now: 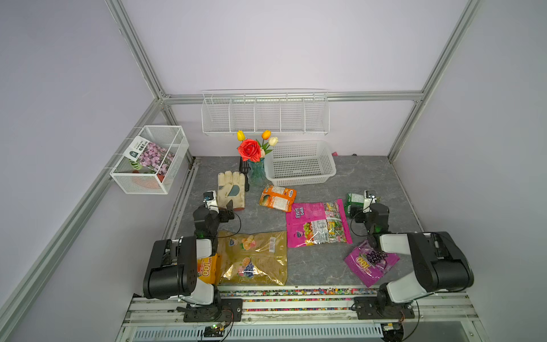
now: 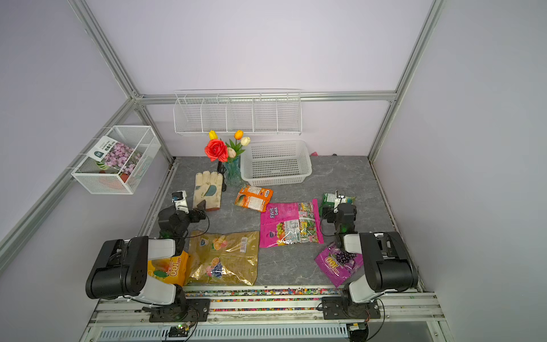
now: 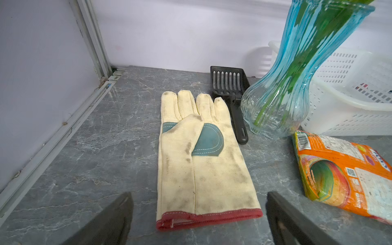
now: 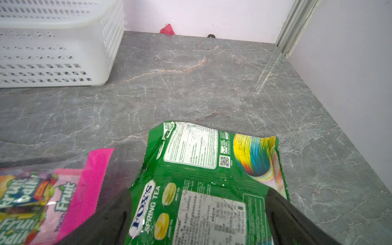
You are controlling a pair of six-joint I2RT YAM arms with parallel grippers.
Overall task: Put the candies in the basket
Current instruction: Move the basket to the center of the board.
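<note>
No candy is yet in the basket (image 1: 297, 179), which stands empty at the back of the desk (image 1: 370, 177) just beside the blue glass vase (image 1: 256, 174). All six bags lie on the desk in front of it: the orange bag (image 1: 277, 199) nearest, the magenta bag (image 1: 318, 223) in the middle, the gold bag (image 1: 254, 257) and the yellow-orange bag (image 1: 207, 271) at the front left, the purple bag (image 1: 370, 263) at the front right, and the green bag (image 4: 201, 169) behind that. The first pick is not yet in hand. The right gripper (image 4: 199, 195) is spread wide with a jaw at either side of the green bag, which lies on the desk and is not pinched; whether it is touched cannot be told. A descent, a firm closing on the slippery film and a lift over the basket's rim are called for next. The left gripper (image 3: 198, 197) is likewise spread wide and holds nothing — it is poised at the cuff of the cream glove (image 3: 199, 152), which is no candy, so a turn toward a bag would be needed.
</note>
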